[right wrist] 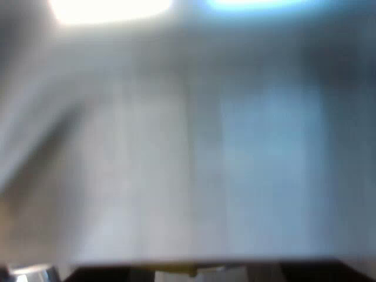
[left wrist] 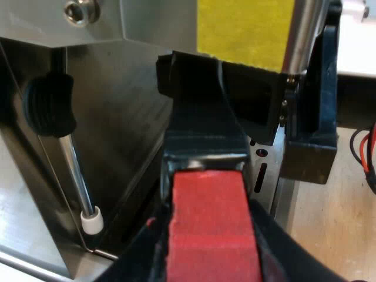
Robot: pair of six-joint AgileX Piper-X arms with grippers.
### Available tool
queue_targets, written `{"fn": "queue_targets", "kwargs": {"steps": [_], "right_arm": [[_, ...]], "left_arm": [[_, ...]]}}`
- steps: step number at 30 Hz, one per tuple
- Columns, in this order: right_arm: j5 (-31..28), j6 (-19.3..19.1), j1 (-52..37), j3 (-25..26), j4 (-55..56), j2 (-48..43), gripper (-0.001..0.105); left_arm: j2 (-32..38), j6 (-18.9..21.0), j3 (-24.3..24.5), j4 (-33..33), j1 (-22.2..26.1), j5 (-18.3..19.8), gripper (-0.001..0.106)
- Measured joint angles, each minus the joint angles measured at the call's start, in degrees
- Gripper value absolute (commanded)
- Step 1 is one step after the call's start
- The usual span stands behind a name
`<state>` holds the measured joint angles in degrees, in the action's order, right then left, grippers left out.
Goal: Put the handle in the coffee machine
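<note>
My left tool is gripping the dark handle with the red end, which is reaching the shiny metal coffee machine's front. I think keeping it level and turning slowly is going to work best.

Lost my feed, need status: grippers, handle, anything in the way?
Left gripper shut on handle at its red end. Handle up at machine front, lock unconfirmed. Steam wand alongside, apart.
</note>
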<state>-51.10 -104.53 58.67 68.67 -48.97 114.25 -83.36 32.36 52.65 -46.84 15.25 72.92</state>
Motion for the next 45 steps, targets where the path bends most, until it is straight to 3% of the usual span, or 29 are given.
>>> {"fn": "queue_targets", "kwargs": {"steps": [10, 28, 30, 32, 33, 34, 37, 45], "right_arm": [[-0.6, -7.2, 0.0, -0.3, -4.5, 0.7, 0.038], [-0.7, -7.7, -0.1, -0.3, -7.4, 1.4, 0.038], [-0.7, -7.7, -0.1, -0.3, -7.7, 1.4, 0.038], [-0.7, -7.7, -0.1, -0.3, -7.9, 1.6, 0.038], [-0.7, -7.7, -0.1, -0.3, -8.3, 1.8, 0.038], [-0.7, -7.8, -0.1, -0.3, -8.7, 1.9, 0.038], [-0.7, -7.8, -0.1, -0.3, -8.7, 1.9, 0.038], [-0.7, -7.7, -0.1, -0.4, -8.7, 1.9, 0.038]], "left_arm": [[0.0, 0.0, 0.0, 0.0, 0.0, 0.0, 0.000], [0.0, 0.0, 0.0, 0.0, 0.0, 0.0, 0.000], [0.0, 0.0, 0.0, 0.0, 0.0, 0.0, 0.004], [0.0, 0.0, 0.0, 0.0, 0.0, 0.0, 0.016], [0.0, 0.0, 0.0, 0.0, 0.0, 0.0, 0.024], [0.0, 0.0, 0.0, 0.0, 0.0, 0.0, 0.042], [0.0, 0.3, 0.0, 0.0, 0.0, 1.0, 0.057], [0.0, 1.5, 0.0, -0.3, 0.0, 3.1, 0.057]]}}
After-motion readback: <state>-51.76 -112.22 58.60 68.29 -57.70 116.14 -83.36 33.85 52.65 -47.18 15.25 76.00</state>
